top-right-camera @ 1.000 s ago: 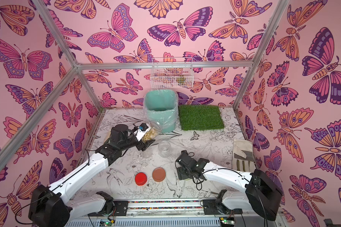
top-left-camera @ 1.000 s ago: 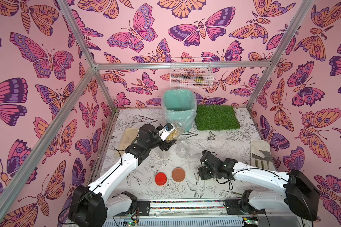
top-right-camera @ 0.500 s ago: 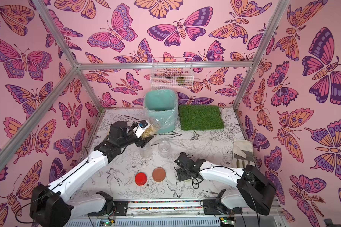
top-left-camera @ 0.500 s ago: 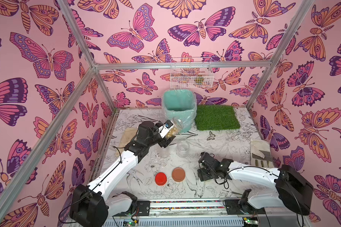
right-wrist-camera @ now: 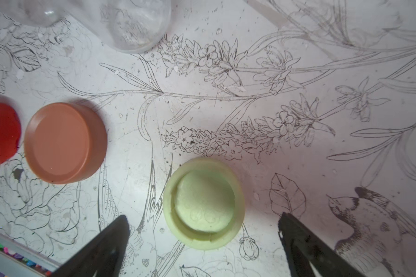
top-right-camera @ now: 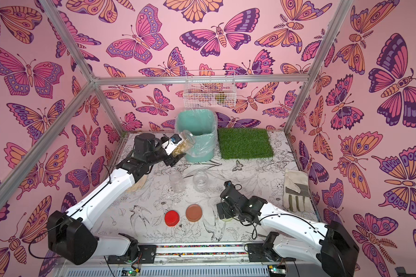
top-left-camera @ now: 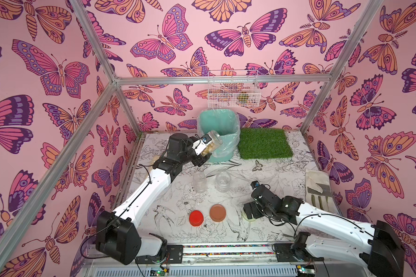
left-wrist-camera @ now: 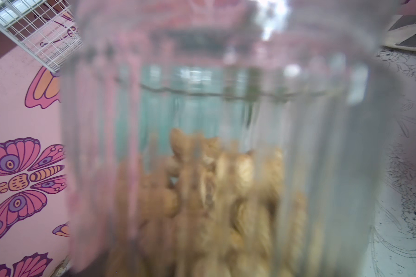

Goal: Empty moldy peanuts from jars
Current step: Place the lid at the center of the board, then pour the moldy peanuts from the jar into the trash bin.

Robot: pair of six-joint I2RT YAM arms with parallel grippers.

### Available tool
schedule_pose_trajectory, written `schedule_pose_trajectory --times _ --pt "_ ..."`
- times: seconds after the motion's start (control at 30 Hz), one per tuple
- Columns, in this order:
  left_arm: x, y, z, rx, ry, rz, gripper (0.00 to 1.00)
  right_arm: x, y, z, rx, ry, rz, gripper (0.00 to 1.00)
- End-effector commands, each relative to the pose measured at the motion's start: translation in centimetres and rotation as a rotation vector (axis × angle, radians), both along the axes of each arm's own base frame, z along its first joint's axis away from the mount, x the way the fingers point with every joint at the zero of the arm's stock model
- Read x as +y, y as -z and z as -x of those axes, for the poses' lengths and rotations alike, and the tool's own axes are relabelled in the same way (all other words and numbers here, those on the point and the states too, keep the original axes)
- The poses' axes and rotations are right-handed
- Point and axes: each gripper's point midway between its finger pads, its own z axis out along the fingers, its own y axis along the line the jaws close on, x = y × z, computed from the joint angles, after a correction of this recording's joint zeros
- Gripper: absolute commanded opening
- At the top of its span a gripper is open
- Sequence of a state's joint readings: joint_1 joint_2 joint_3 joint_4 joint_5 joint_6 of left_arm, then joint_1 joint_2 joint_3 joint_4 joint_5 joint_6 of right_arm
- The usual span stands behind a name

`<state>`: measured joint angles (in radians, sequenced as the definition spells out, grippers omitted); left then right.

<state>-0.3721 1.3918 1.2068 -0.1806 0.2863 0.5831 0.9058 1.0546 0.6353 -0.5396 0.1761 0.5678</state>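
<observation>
My left gripper (top-left-camera: 203, 151) is shut on a lidless clear jar (top-left-camera: 213, 142) that is tilted with its mouth toward the teal bin (top-left-camera: 217, 118). Moldy peanuts (left-wrist-camera: 214, 191) lie piled at the jar's lower end; the jar fills the left wrist view and hides the fingers. Two empty jars (top-left-camera: 199, 181) (top-left-camera: 223, 181) stand upright mid-table. My right gripper (right-wrist-camera: 203, 218) stands open low over the table. A light green lid (right-wrist-camera: 203, 203) lies inside-up between its fingers, touching neither. The brown lid (right-wrist-camera: 64, 142) and red lid (right-wrist-camera: 0, 133) lie beside it.
A green grass mat (top-left-camera: 264, 144) lies right of the bin. A work glove (top-left-camera: 318, 189) rests near the right wall, and a white wire basket (top-left-camera: 233, 88) hangs on the back wall. A tan cloth (top-right-camera: 137, 185) lies under the left arm.
The left arm carried the jar further toward the bin and tipped it more. The right gripper's jaws spread wider, leaving the green lid on the table.
</observation>
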Motion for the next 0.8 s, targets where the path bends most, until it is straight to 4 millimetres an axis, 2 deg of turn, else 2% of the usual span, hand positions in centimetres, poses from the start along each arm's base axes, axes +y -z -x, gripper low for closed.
schedule_pose_trajectory --times 0.0,0.13,0.27,0.47,0.6,0.77 --pt "0.3 -4.5 -1.9 -0.142 0.012 -0.04 0.0 -0.2 -3.5 -1.2 -0.104 0.005 -0.024 0.99" --pt "0.6 -5.8 -4.2 -0.185 0.005 -0.114 0.0 0.1 -5.8 -1.8 -0.143 0.001 -0.085 0.99" --pt "0.9 -6.7 -6.2 -0.232 0.012 -0.212 0.0 0.4 -7.2 -2.1 -0.168 -0.016 -0.104 0.99" --pt "1.6 -5.7 -8.4 -0.299 0.075 -0.46 0.0 0.6 -8.7 -2.5 -0.22 -0.017 -0.141 0.99" --pt "2.3 -6.6 -10.2 -0.345 0.044 -0.542 0.0 1.1 -9.3 -2.7 -0.244 -0.021 -0.185 0.99" --pt "2.2 -8.6 -12.1 -0.41 0.021 -0.586 0.0 1.8 -9.3 -2.6 -0.239 -0.036 -0.219 0.99"
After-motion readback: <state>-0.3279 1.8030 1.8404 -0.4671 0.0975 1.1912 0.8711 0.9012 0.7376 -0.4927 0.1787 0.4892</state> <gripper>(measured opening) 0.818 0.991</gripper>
